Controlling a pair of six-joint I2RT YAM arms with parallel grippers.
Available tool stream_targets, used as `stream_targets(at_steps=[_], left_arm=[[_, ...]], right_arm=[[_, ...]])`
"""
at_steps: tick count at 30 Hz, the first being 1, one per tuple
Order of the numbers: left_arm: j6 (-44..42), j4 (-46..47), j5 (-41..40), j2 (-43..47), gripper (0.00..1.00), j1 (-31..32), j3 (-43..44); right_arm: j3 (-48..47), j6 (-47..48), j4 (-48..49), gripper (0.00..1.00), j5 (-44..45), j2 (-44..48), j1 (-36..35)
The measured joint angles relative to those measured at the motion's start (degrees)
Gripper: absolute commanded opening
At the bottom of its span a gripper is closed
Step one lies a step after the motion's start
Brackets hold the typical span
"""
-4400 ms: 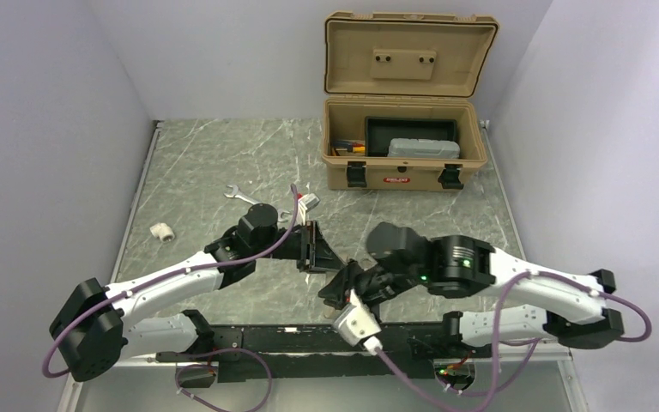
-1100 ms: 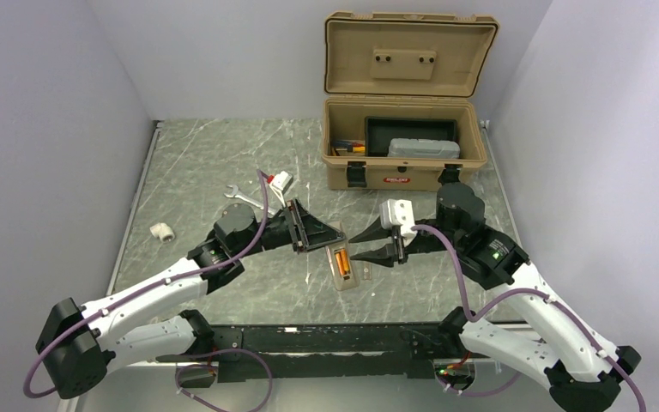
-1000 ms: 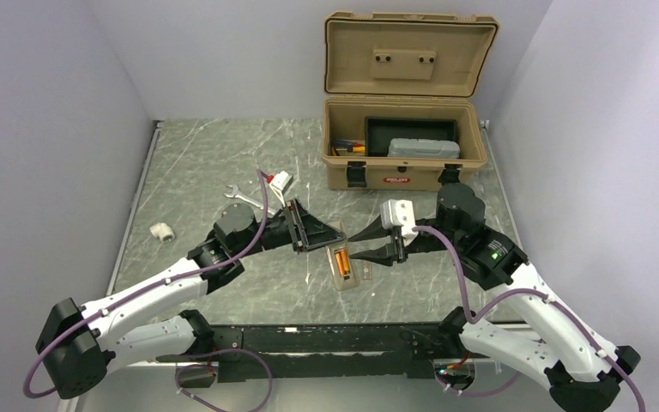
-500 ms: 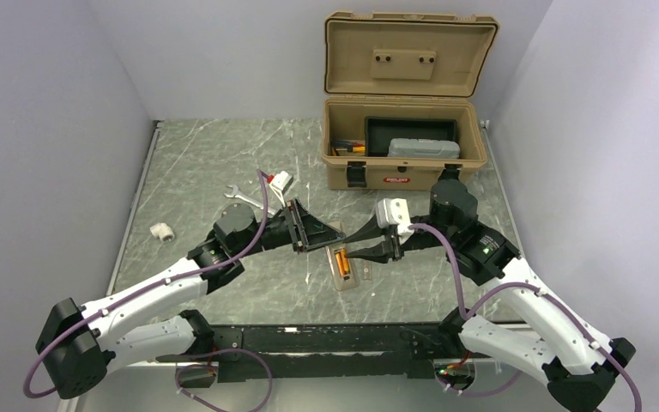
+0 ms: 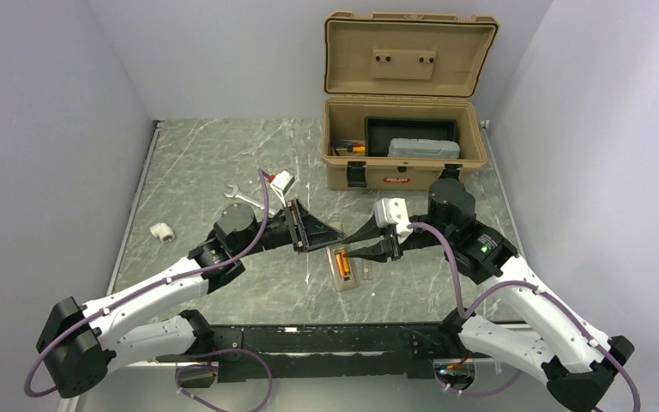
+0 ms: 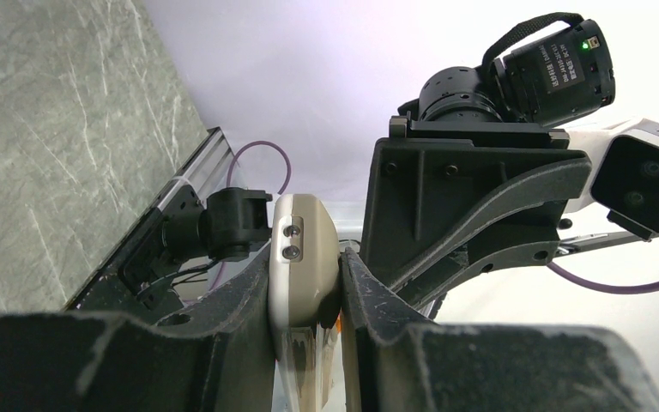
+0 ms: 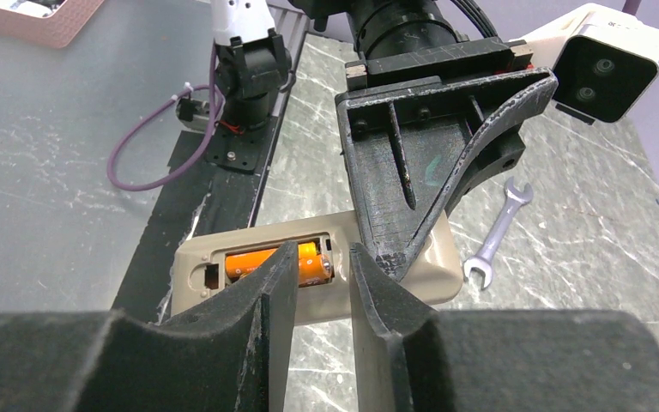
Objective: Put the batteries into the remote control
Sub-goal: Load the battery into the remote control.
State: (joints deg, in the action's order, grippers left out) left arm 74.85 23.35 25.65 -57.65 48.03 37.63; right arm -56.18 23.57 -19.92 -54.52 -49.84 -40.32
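The remote control (image 5: 341,273) lies with its grey-tan back up and its battery bay uncovered. Two orange batteries (image 5: 342,259) sit side by side in the bay (image 7: 262,260). My left gripper (image 5: 335,234) is shut on the remote's far end, which shows pinched between its fingers in the left wrist view (image 6: 303,225). My right gripper (image 5: 347,248) reaches in from the right. Its narrowly parted fingertips (image 7: 285,257) hover over the bay's end, with nothing between them. One fingertip covers part of the batteries.
An open tan toolbox (image 5: 405,172) stands at the back right. A silver wrench (image 5: 242,196) lies behind the left arm, and a white fitting (image 5: 162,231) sits far left. A small pale piece (image 5: 365,274) rests on the table just right of the remote.
My right gripper has moved back until its tips are over the battery bay, and its jaws have narrowed. The left gripper and remote have risen and shifted a little.
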Motion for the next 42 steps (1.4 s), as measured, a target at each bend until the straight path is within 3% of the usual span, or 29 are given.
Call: stream_targets(at_steps=[42], left_arm=[[0.9,0.8,0.5,-1.8,0.00,0.0,0.0]], right_arm=[[1.4,0.9,-2.3,0.28,-1.3,-0.2,0.0]])
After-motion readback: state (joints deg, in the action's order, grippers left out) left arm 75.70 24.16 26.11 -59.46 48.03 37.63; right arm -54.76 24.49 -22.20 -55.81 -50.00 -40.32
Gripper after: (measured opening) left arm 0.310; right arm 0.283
